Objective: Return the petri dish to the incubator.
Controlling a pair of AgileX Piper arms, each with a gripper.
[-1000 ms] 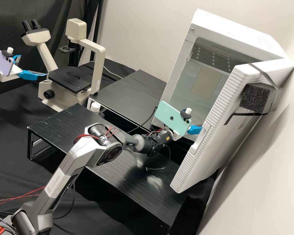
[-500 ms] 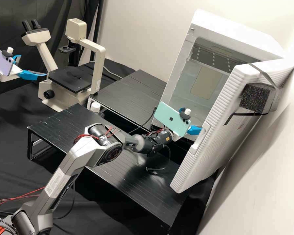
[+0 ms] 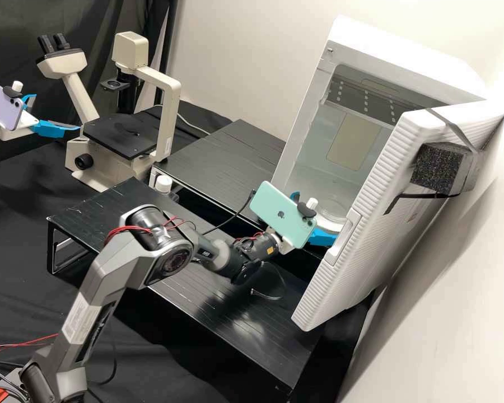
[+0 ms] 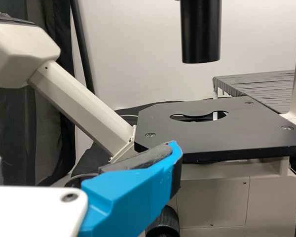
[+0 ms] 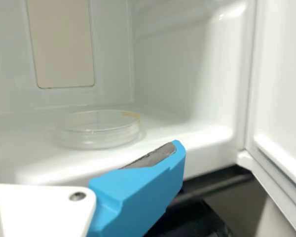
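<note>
White wall (image 3: 229, 56) behind, black stands (image 3: 224, 157) on bench. We see the dish (image 5: 97, 131) lying flat on the incubator (image 3: 409, 61) floor, near the opening. Right gripper (image 5: 84, 148) spread, nothing held, apart from dish. Left gripper (image 3: 57, 112) also spread, empty, by the microscope (image 3: 168, 112). We tag: placing looks done, withdrawal in hand. Next, we'd back clear of the door (image 3: 369, 224), then shut it.

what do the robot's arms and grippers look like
The right arm is grey, with dark joints, a pale label and red and black cables; a mint-green phone sits on its white gripper. The left gripper, also white, carries a lilac phone. Both have angular blue fingers with dark grey pads.
</note>
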